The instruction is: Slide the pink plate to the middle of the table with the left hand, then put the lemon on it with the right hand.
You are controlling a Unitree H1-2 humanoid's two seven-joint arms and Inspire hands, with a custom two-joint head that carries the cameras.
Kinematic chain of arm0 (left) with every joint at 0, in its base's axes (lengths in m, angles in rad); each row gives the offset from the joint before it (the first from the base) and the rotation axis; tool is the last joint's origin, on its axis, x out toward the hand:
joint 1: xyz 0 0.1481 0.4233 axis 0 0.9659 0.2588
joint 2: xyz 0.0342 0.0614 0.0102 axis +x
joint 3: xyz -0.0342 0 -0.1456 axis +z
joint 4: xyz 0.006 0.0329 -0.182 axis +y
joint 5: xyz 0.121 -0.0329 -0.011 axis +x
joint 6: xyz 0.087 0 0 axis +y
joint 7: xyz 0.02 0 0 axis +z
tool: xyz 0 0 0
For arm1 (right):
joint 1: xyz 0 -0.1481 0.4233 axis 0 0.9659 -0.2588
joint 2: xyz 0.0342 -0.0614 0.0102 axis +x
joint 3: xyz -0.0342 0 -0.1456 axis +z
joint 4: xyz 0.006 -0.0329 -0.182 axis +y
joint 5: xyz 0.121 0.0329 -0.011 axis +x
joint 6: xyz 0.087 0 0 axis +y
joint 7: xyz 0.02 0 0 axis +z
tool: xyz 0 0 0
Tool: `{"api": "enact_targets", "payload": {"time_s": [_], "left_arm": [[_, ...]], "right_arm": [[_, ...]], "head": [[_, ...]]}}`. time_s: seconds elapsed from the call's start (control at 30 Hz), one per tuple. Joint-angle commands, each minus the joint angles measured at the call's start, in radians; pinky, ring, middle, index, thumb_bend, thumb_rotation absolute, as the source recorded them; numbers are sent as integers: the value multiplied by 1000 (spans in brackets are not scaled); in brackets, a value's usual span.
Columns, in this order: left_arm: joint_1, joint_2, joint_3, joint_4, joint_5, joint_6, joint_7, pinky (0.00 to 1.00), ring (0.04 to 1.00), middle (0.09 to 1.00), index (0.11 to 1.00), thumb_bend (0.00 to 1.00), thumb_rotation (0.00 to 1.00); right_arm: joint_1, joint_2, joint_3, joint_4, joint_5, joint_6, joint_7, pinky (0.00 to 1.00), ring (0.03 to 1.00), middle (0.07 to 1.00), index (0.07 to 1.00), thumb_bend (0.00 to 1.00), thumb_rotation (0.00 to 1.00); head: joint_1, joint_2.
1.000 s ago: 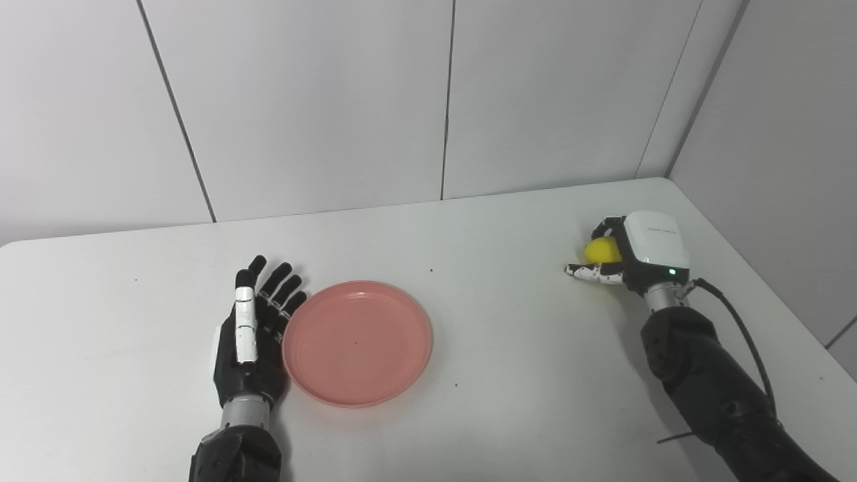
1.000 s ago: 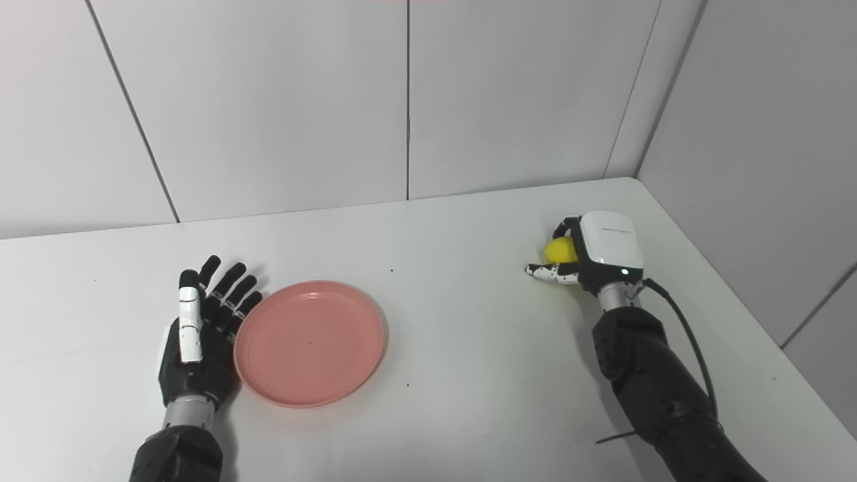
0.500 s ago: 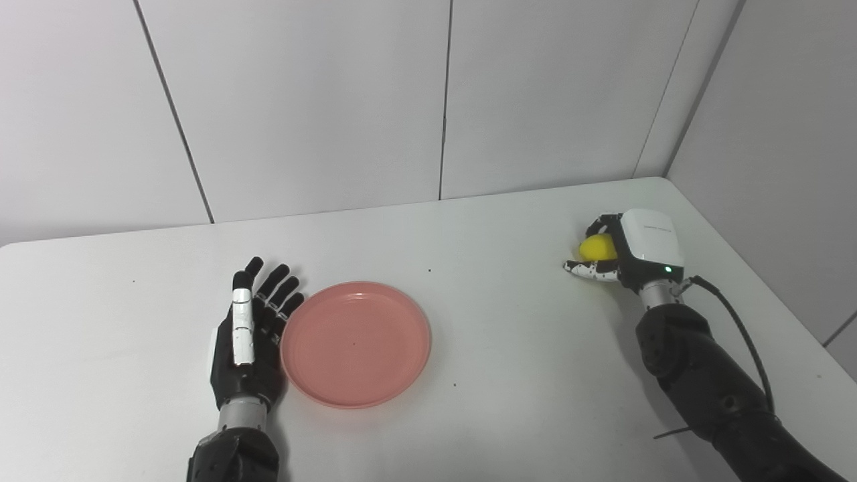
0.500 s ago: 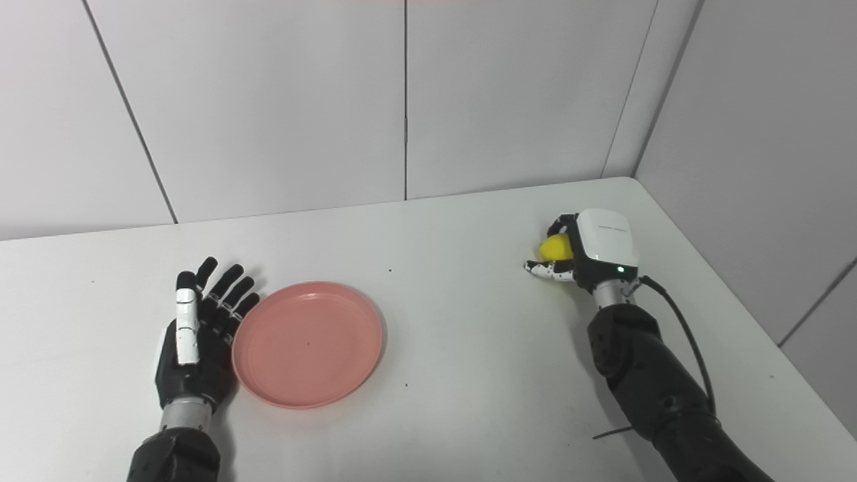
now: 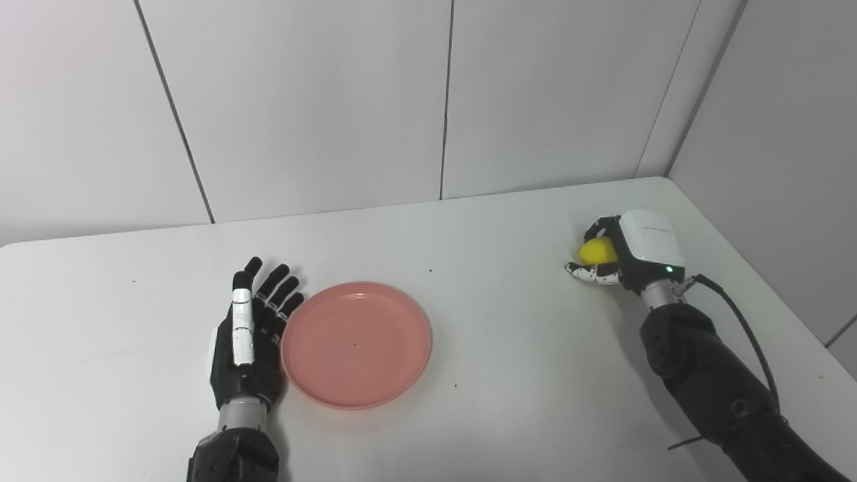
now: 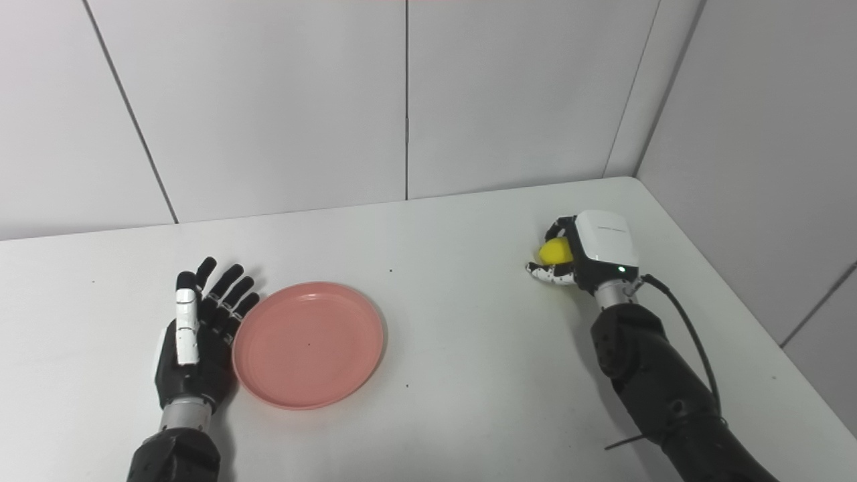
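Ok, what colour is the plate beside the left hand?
Pink, a plain salmon shade; the plate shows best in the left eye view.

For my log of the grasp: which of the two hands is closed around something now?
The right hand, curled around the yellow lemon. The left hand lies open beside the pink plate, holding nothing.

A white worktop (image 5: 509, 348) is filling the lower part of both views, its surface smooth and matte, with a few tiny dark specks (image 5: 430, 270) showing on it. Its far right corner is sitting tight in the angle where the walls meet. Behind the worktop, a wall of pale grey panels (image 5: 308, 100) is rising, split by thin dark vertical seams (image 5: 444, 100). To the right of the worktop, a second grey panelled wall (image 5: 783, 134) is running along its edge.
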Motion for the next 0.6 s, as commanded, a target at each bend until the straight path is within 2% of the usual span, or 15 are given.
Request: {"api": "enact_targets", "payload": {"time_s": [0.0,0.57], "left_arm": [[4,-16,-4,1,-1,15,5,791,791,794,871,726,731],[13,-35,-19,-6,10,2,14,792,790,784,866,758,710]], "right_arm": [[2,-18,-8,-37,-1,13,16,183,246,329,478,503,168],[-7,-13,-33,-184,5,-24,52,119,172,240,470,501,170]], "head": [[1,1],[45,4]]}}
